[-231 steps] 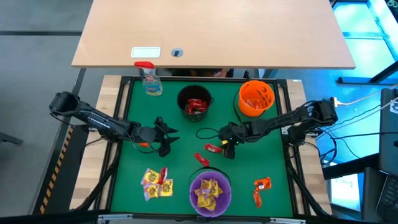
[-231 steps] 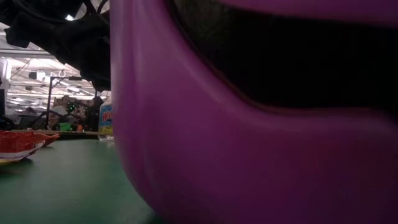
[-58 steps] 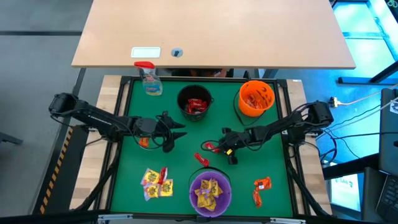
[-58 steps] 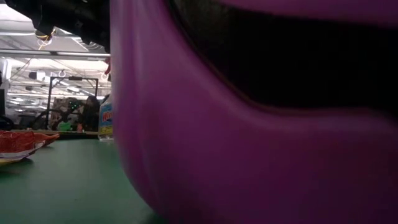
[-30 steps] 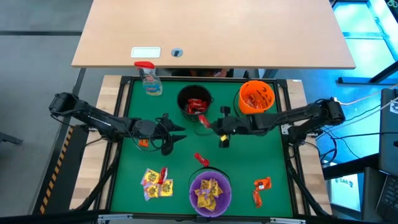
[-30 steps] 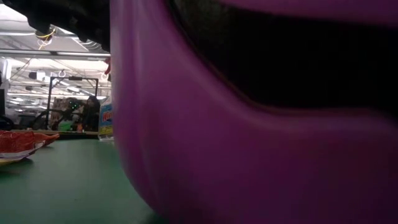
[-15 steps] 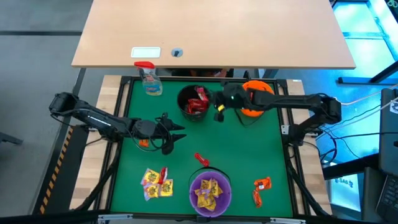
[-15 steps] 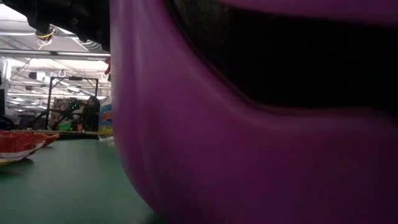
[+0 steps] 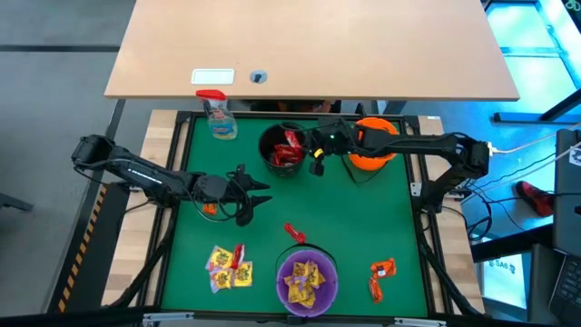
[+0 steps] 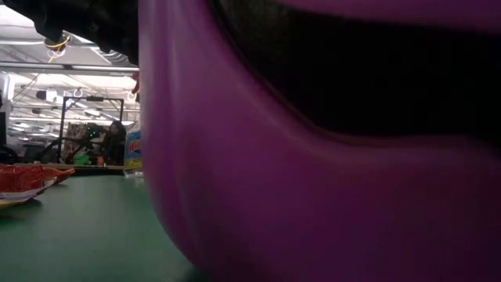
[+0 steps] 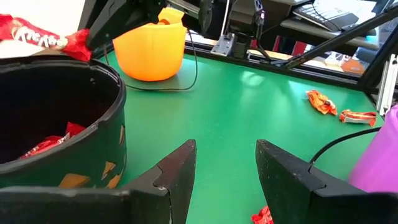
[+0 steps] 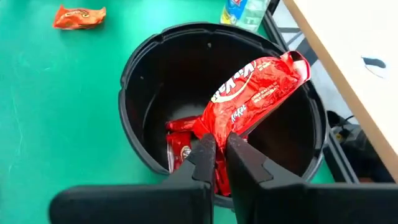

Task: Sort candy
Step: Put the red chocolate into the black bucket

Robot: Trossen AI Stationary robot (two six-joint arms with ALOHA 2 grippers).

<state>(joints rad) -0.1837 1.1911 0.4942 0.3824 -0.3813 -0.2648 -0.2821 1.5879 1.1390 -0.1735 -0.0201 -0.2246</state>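
A black bowl (image 9: 283,150) with red candy inside stands at the table's far middle. My right gripper (image 9: 309,151) hovers at its right rim, shut on a red candy packet (image 12: 256,87) over the bowl's opening. My left gripper (image 9: 258,193) stays open and empty left of centre, with an orange candy (image 9: 210,208) lying on the green mat beside it. Another red candy (image 9: 292,233) lies near the purple bowl (image 9: 307,277), which holds yellow candy. More yellow candy (image 9: 227,266) lies at the near left and orange candy (image 9: 381,272) at the near right. My right gripper pinches one end of the red packet (image 12: 214,132) between its two fingers. The fingers reach in from the table's right side, over the bowl's rim. The packet sticks out past the fingertips, lifted clear above the black bowl's opening.
An orange bowl (image 9: 374,143) with orange candy stands right behind my right arm. A spray bottle (image 9: 218,115) stands at the far left corner. In the low view the purple bowl (image 10: 313,157) fills nearly everything. A raised frame borders the green mat (image 9: 381,218).
My right gripper has carried the red packet from the table's middle toward the far edge and a little left, ending over the black bowl. It has closed on the packet.
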